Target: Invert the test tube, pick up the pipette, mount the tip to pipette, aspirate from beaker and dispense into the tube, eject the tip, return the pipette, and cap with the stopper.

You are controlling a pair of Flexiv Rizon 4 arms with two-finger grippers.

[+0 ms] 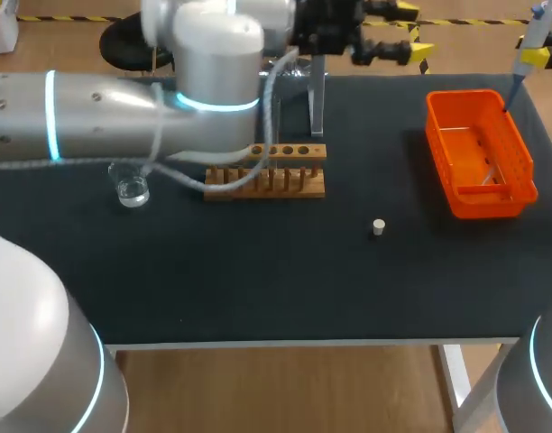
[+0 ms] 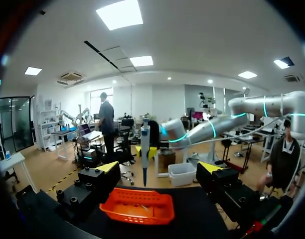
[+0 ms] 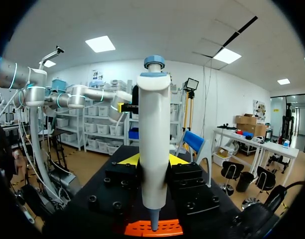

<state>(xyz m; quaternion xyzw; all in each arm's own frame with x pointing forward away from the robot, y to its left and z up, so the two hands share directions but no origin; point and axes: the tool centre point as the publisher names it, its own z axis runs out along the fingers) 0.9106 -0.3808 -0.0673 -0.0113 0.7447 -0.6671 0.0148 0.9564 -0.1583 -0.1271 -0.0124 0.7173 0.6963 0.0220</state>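
My right gripper (image 3: 153, 162) is shut on the white pipette (image 3: 154, 149), which hangs upright with its nose just above the orange basket (image 3: 153, 228). The head view places the pipette (image 1: 527, 47) and right gripper (image 1: 545, 56) at the far right corner, over the basket's (image 1: 479, 153) back edge. At the far middle my left gripper (image 1: 418, 50) points toward the basket. It stands open (image 2: 160, 169) with nothing between its fingers. The wooden tube rack (image 1: 267, 171), the glass beaker (image 1: 132, 190) and the small white stopper (image 1: 378, 226) rest on the black table. I cannot make out the test tube.
A blue stand (image 1: 317, 99) with grey legs rises behind the rack. My left arm (image 1: 96, 113) and its cable stretch across the table's far left, above the beaker and the rack's left end. The black mat's front edge (image 1: 285, 341) lies near me.
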